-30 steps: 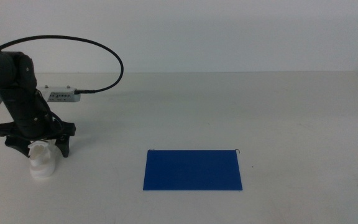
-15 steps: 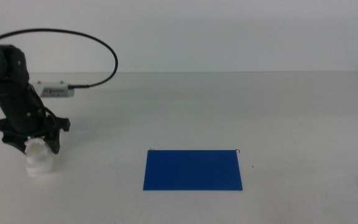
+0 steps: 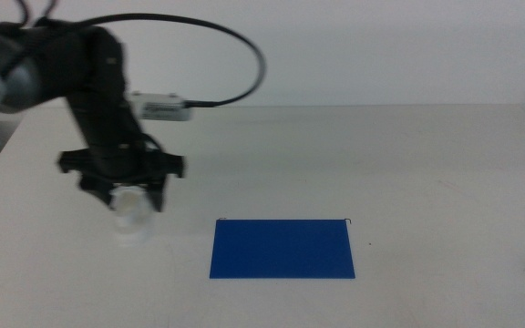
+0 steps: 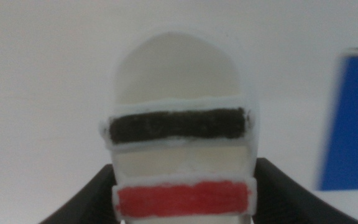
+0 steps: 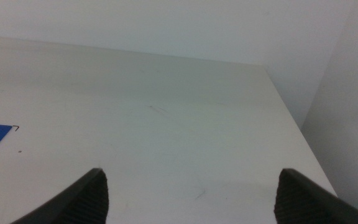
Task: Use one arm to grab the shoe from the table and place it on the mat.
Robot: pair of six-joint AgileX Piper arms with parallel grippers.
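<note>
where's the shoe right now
In the middle view the shoe is on the left, held in the left hand over the table, just left of the blue mat.

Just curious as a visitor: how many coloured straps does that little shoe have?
2 show. On the shoe held in the left gripper, a black strap crosses the middle and a red strap sits nearer the jaws. More may be hidden below.

Matt white table [image 3: 427, 182], smooth-looking
</note>
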